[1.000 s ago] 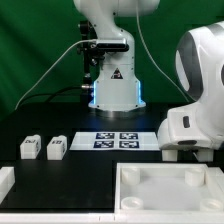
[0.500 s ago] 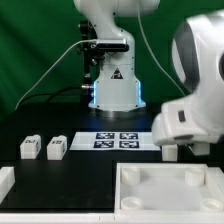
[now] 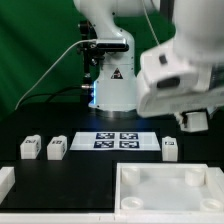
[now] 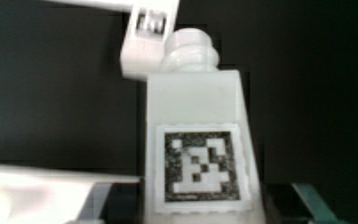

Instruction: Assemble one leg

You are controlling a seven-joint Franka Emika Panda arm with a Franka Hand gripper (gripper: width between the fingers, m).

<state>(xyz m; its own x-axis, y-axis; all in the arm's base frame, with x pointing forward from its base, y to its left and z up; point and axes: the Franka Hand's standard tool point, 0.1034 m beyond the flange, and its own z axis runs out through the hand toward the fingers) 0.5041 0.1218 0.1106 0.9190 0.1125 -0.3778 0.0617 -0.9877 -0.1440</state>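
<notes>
Claw position: the claw (image 3: 193, 123) hangs above the black counter (image 3: 90, 172) on the exterior view's right. It is blurred and sits beneath the arm's (image 3: 178, 72) bulky white wrist.
Claw state: partly closed and gripping a fourth leg. In the wrist view its two dark fingers (image 4: 108, 200) stand on either side of the held leg, closed against its flanks.
Leg: the leg (image 3: 170, 147) stands on the counter just beside the marker board's end, on the exterior view's right. It is lower than the claw, a little toward the exterior view's left of it, and clear of it.
Leg up close: in the wrist view the held leg (image 4: 197, 120) is a white block with a black-and-white tag on its facing side. It has a rounded knob (image 4: 190, 45) at the end far from the fingers, and its tag and near body are in sharp focus.
Beyond the knob: a blurred white piece (image 4: 146, 45); I cannot tell what it is.
Other legs: a second leg (image 3: 57, 148) and a third leg (image 3: 30, 147) sit side by side on the exterior view's left, well apart from the claw.
Marker board: the marker board (image 3: 120, 139) lies flat in front of the robot base (image 3: 112, 85), between the second leg and the leg.
Tray: a large white tray (image 3: 122, 190) with a raised rim lies at the near edge on the exterior view's right, near the leg but apart from it.
</notes>
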